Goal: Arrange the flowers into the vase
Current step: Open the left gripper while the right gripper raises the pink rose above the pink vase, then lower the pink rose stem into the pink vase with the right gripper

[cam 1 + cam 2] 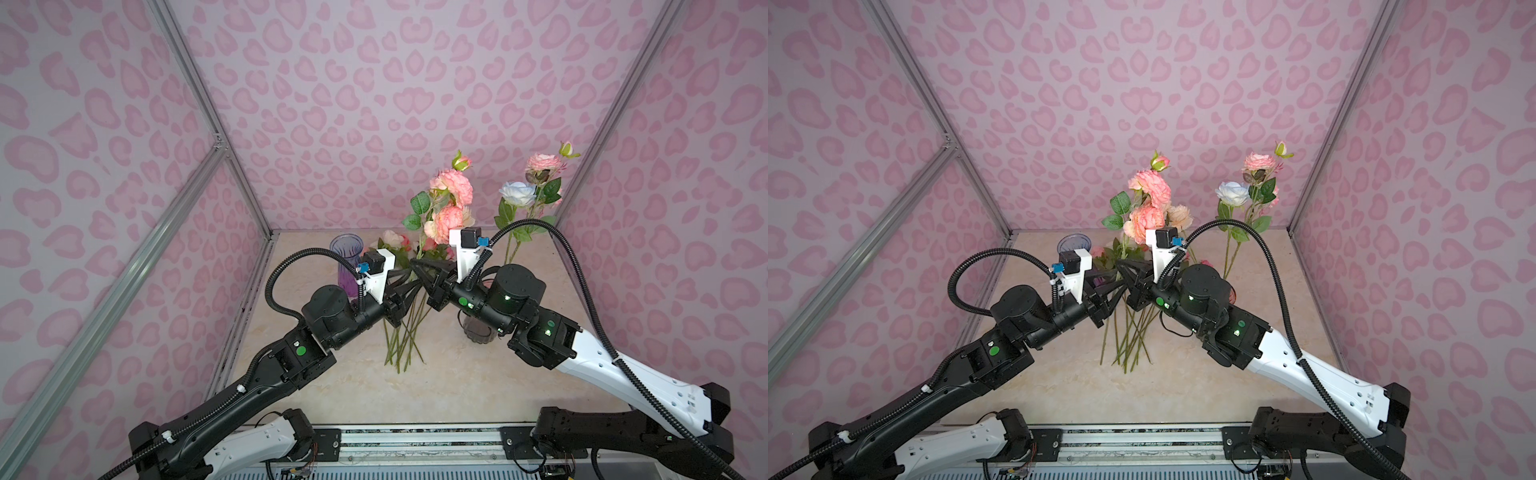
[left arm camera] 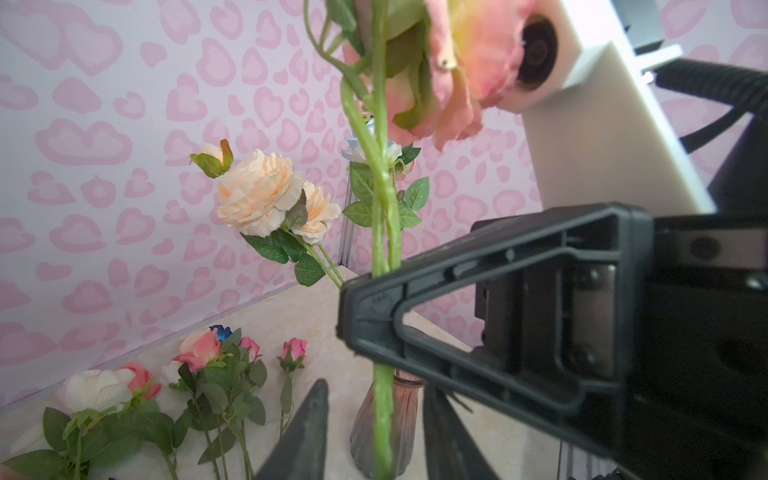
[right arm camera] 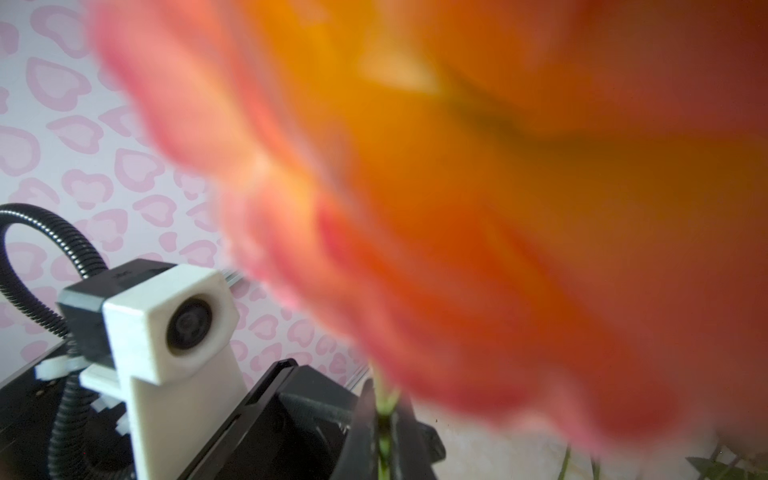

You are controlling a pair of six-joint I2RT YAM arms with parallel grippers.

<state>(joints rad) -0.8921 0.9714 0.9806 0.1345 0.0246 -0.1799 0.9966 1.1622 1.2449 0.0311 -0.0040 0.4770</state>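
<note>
Hanging upright over the middle of the table (image 1: 457, 382): one pink spray (image 1: 451, 189), two full blooms and a bud, stem downward.
Holder: right gripper (image 3: 384, 434), clenched on the green stem just below the blooms.
Left gripper (image 2: 376, 399): released, fingers apart on either side of the same stem, lower down, not pressing it.
Ribbed smoky vase (image 1: 478, 332): right of the table's middle, largely under the right arm. A white-blue rose (image 1: 517, 193) and a pink rose (image 1: 542, 162) stand in it.
Purple vase (image 1: 345, 253): near the back-left corner.
Loose flowers (image 2: 199, 361): lying mid-table, heads toward the back edge, stem ends toward the front edge.

Risks, as judged:
- One narrow pinch under heavy blooms, so the spray may swing or slip.
- A bloom fills the right wrist view, so aiming at the vase mouth from there is blind.
- The vase sits beneath the arm, so a low elbow could tip it.
- Leaves may snag the left fingers, or the roses already standing.
</note>
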